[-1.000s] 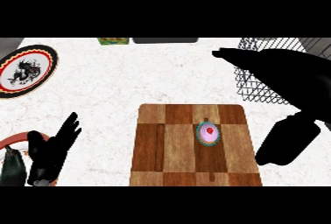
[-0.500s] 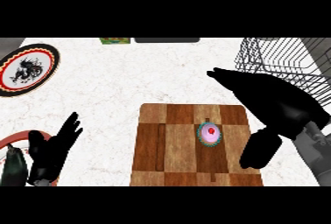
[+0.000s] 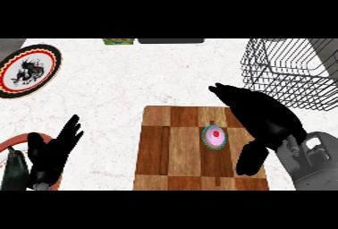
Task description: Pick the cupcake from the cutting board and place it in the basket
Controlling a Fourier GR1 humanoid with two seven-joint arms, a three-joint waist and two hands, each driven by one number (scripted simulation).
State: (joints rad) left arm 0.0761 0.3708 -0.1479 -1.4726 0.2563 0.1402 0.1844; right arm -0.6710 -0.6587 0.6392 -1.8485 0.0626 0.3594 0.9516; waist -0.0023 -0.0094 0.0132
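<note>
At the near left edge, the left hand (image 3: 52,152) rests open over the white counter (image 3: 125,94), its fingers straight, pointing far and slightly spread. Just left of it is a curved red rim (image 3: 23,136) of something round, cut off by the edge; what it is cannot be told.

A wooden cutting board (image 3: 168,147) lies in the near middle, in light and dark squares. The cupcake (image 3: 214,136) stands on the right half of the board, upright, with pink icing, a red spot on top and a teal wrapper.

The right hand (image 3: 264,120) hangs over the board's right edge, its grey forearm (image 3: 314,156) coming in from the near right. Its fingers (image 3: 228,91) are straight and pressed together, pointing to the far left past the board's far edge, and its thumb (image 3: 249,159) points near. The cupcake sits just left of the palm, outside the open gap between thumb and fingers; nothing curls round it, and whether the hand touches it cannot be told.

Farther off at the right stands a wire basket (image 3: 284,76), well apart from the cupcake. At the far left lies a round plate (image 3: 30,71) with a dark figure in its white middle and a patterned black border.
</note>
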